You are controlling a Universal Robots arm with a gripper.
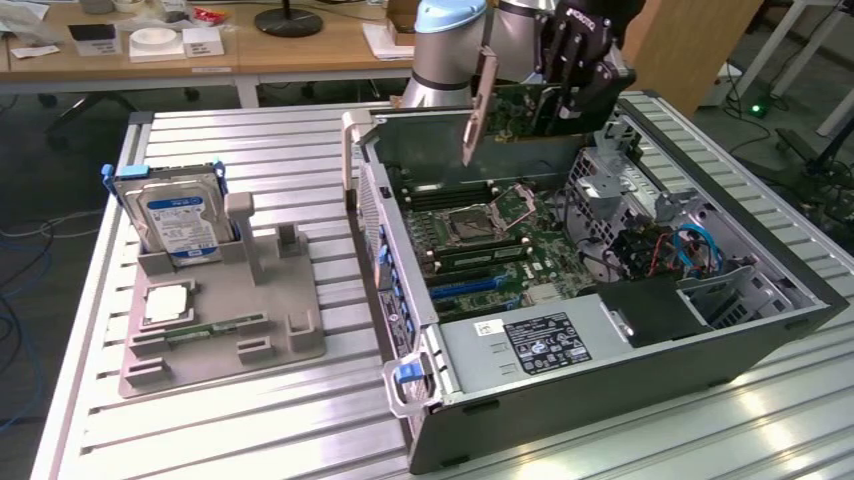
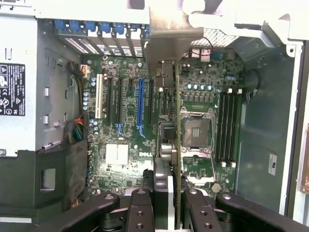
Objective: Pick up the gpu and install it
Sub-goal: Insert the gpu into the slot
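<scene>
Above the open case [image 1: 601, 400], jaws clamp the gpu [image 1: 514, 112], motherboard [image 1: 534, 250] below.

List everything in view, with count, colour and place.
gpu: 1, green, held on edge above the open computer case
computer case: 1, black, open on the table
motherboard: 1, green, inside the case
hard drive: 1, silver with blue-white label, upright in the holder
memory stick: 1, green, lying on the holder
holder: 1, grey, on the table beside the case
table: 1, silver slatted metal, under everything
arm: 1, silver and blue, above the case's far end
gripper: 1, black, shut on the gpu
</scene>
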